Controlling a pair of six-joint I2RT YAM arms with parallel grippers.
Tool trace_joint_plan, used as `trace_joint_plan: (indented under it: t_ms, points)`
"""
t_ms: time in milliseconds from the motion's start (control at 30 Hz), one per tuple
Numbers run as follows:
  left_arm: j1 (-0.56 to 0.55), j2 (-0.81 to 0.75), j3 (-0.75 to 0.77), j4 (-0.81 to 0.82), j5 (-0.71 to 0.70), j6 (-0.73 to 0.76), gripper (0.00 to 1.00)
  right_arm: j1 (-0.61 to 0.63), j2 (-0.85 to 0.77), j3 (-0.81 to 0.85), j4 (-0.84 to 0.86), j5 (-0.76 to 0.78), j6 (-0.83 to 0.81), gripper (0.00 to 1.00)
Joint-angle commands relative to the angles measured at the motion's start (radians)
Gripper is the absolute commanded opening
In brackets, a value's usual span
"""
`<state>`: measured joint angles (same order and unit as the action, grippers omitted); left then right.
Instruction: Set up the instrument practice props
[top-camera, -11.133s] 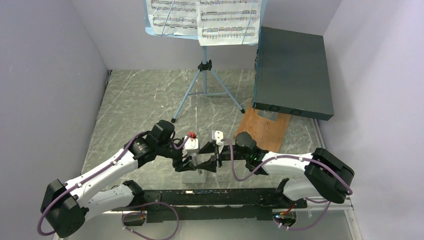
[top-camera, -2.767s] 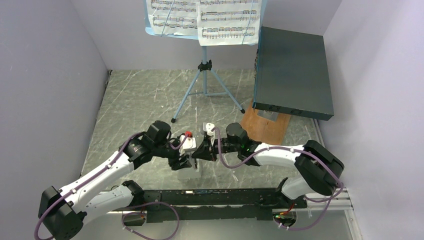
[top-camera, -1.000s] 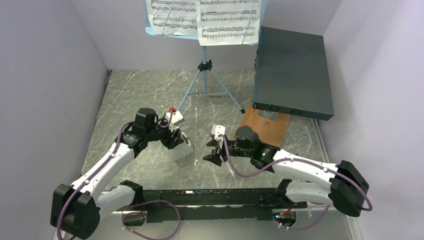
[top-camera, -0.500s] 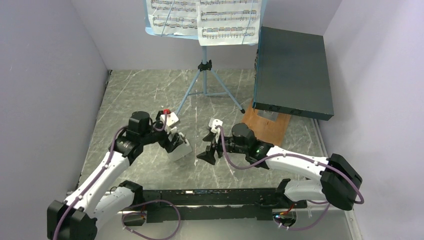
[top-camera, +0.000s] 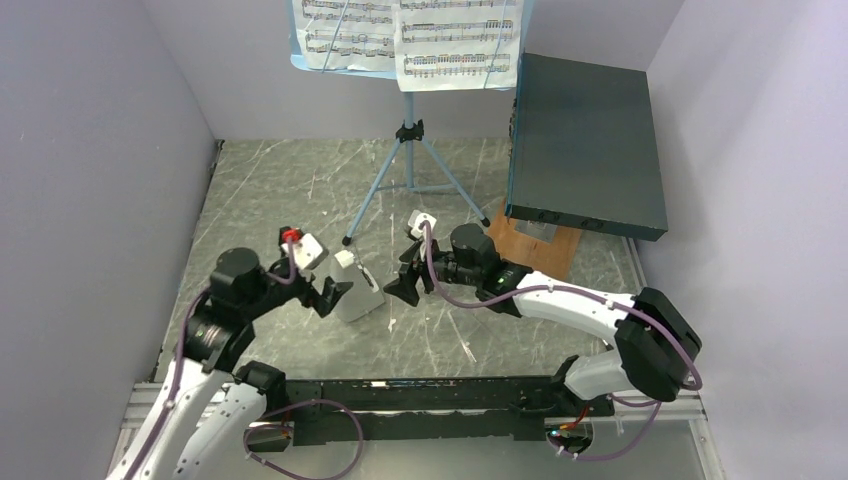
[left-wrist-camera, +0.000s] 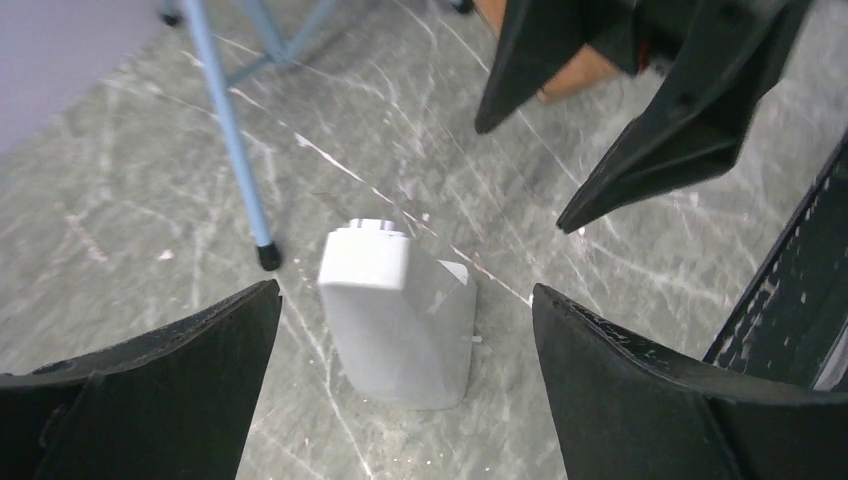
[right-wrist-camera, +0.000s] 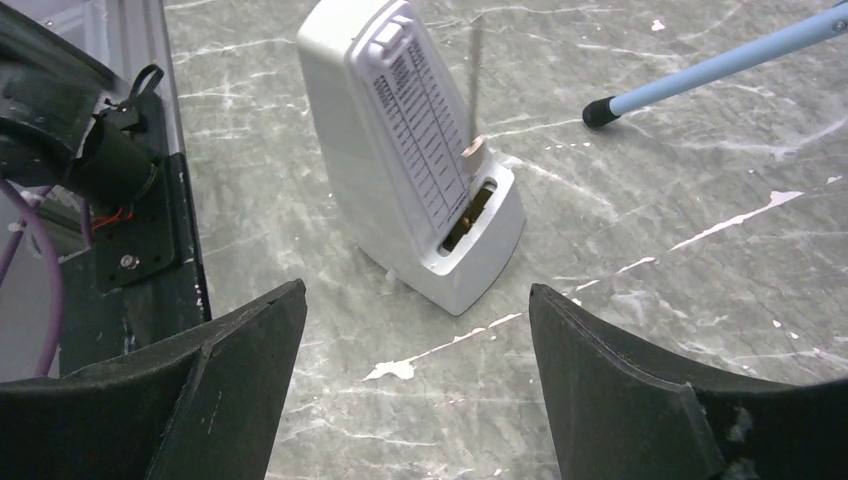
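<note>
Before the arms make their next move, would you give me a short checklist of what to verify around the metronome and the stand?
1. Metronome upright on the table: ok.
2. Left gripper open, not touching the metronome: ok.
3. Right gripper open, not touching it: ok.
4. Sheet-music pages resting on the music stand: ok.
5. Gap between the metronome and the stand's nearest foot: ok.
6. Pendulum swinging: cannot tell.
</note>
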<state>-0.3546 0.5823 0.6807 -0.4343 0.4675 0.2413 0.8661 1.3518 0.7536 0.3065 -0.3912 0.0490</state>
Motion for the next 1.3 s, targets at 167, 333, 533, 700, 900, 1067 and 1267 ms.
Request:
trace_joint_plan:
  t_ms: [167, 333, 533, 700, 900, 1067, 1267]
  points:
    - [0.003, -0.153, 0.200, -0.155, -0.398, -0.386, 0.99, -0.010, -0.041, 0.033, -0.018, 0.029, -0.030, 0.84]
    - [0.003, -0.103, 0.315, -0.213, -0.464, -0.499, 0.99, -0.010, -0.205, 0.040, -0.141, 0.064, -0.103, 0.94]
    - [0.003, -0.041, 0.452, -0.204, -0.465, -0.519, 0.99, -0.010, -0.431, 0.149, -0.331, 0.196, -0.137, 0.99]
    - [0.003, -0.014, 0.554, -0.170, -0.465, -0.506, 0.99, -0.010, -0.515, 0.357, -0.478, 0.319, -0.099, 0.99]
    - [0.003, -0.005, 0.683, -0.141, -0.497, -0.449, 1.00, -0.009, -0.577, 0.549, -0.545, 0.456, -0.156, 0.99]
    - [0.003, -0.012, 0.756, -0.135, -0.523, -0.367, 1.00, -0.009, -0.629, 0.609, -0.456, 0.732, -0.138, 0.99]
    - [0.003, -0.025, 0.795, -0.108, -0.561, -0.287, 0.99, -0.009, -0.659, 0.690, -0.424, 0.908, -0.138, 0.99]
